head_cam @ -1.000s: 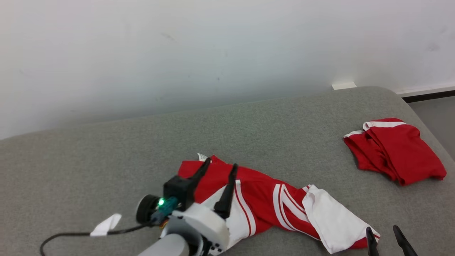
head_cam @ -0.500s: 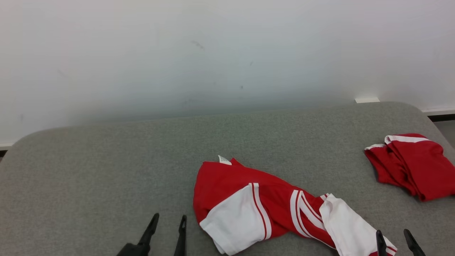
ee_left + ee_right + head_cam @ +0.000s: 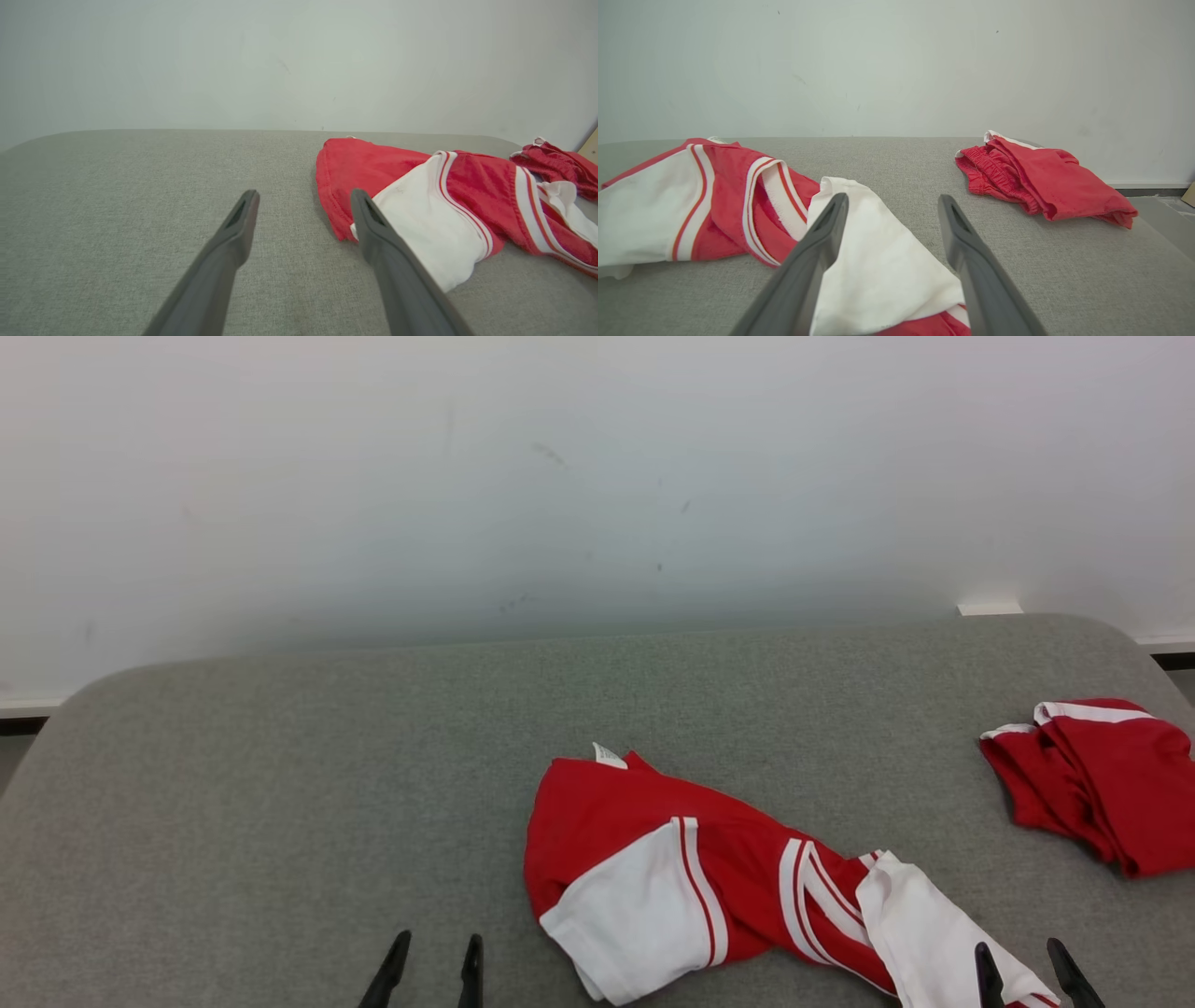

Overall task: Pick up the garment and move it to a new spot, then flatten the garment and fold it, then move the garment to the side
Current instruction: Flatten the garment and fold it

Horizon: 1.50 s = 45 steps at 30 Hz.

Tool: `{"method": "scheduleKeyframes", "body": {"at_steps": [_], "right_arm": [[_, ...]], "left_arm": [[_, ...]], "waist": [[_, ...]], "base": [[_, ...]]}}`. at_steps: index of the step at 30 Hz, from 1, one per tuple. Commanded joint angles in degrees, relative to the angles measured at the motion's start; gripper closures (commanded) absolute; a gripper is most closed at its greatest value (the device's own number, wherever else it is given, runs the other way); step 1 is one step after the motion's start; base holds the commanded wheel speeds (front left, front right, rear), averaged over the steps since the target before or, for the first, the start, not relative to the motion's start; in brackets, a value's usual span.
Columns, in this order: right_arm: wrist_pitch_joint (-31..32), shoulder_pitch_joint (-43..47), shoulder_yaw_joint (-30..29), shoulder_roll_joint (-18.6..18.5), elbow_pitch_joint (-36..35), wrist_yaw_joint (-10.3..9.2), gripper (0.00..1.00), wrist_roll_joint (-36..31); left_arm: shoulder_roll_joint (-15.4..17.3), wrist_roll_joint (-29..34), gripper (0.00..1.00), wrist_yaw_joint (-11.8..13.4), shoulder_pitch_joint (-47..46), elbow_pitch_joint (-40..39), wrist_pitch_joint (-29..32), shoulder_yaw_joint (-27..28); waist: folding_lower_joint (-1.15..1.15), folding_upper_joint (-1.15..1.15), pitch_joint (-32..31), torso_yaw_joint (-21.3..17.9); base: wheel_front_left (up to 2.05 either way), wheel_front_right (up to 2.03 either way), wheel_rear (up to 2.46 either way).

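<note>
Nearest, the left gripper (image 3: 431,973) and right gripper (image 3: 1025,974) both gape wide, empty. Between them the crumpled red-and-white garment (image 3: 653,868) lies on the grey cushion (image 3: 280,775); pinching its bunched layers could lift several folds together. Far right sits another red garment (image 3: 1102,784).

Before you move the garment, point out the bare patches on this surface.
Widest bare stretch of the grey surface: from its left edge to the crumpled red-and-white garment. The strip along the wall behind it is free, and a narrower gap separates it from the folded red garment. Crowded: front right, where white cloth lies by the right gripper.
</note>
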Motion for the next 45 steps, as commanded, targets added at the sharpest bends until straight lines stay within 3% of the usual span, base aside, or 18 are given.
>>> {"method": "scheduleKeyframes", "body": {"at_steps": [1,13,23,34,35,36,40,42,44,45], "right_arm": [[0.04,0.11,0.03,-0.57,0.06,-0.17,0.0,-0.18],[0.04,-1.32,1.24,-0.54,0.45,-0.17,0.0,0.12],[0.04,-1.6,1.33,-0.72,0.7,-0.17,0.0,0.23],[0.04,-1.51,1.0,-0.7,0.76,-0.17,0.0,0.08],[0.04,-1.52,1.0,-0.69,0.8,-0.17,0.0,0.06],[0.04,-1.56,1.02,-0.65,0.85,-0.17,0.0,0.05],[0.05,-1.66,1.15,-0.46,0.8,-0.17,0.0,0.03],[0.05,-1.48,1.16,-0.38,0.74,-0.17,0.0,0.05],[0.05,-1.33,1.2,-0.36,0.77,-0.17,0.0,0.05],[0.05,-1.26,1.24,-0.34,0.82,-0.17,0.0,0.04]], "left_arm": [[-0.48,1.08,0.0,-1.21,0.11,0.45,-0.09,0.49],[-2.86,3.84,0.0,-11.29,-10.81,13.97,-0.06,-1.81],[-2.07,2.41,0.0,-14.51,-18.31,27.29,-0.06,-1.2],[-2.44,-0.19,0.0,-15.75,-20.42,32.29,-0.06,-1.26],[-2.51,-0.45,0.15,-15.84,-20.45,32.56,-0.06,-1.59],[-2.67,-0.76,0.51,-15.92,-20.33,32.91,-0.06,-2.03],[-3.07,-1.62,0.76,-16.03,-20.19,33.01,-0.06,-3.86],[-3.2,-2.21,0.83,-16.02,-20.07,32.31,-0.06,-4.45],[-3.29,-2.85,1.0,-16.04,-19.65,31.63,-0.06,-5.21],[-3.32,-3.26,1.0,-16.05,-19.41,31.16,-0.06,-5.73]], "waist": [[0.0,0.0,0.18,-0.35],[0.0,0.0,1.82,-4.64],[0.0,0.0,3.18,-8.03],[0.0,0.0,3.55,-8.58],[0.0,0.0,3.55,-8.5],[0.0,0.0,3.52,-8.43],[0.0,0.0,3.37,-8.1],[0.0,0.0,3.3,-7.87],[0.0,0.0,3.24,-7.68],[0.0,0.0,3.18,-7.61]], "base": [[0.0,0.0,0.0],[0.0,0.0,0.0],[0.0,0.0,0.0],[0.0,0.0,0.0],[0.0,0.0,0.0],[0.0,0.0,0.0],[0.0,0.0,0.0],[0.0,0.0,0.0],[0.0,0.0,0.0],[0.0,0.0,0.0]]}}
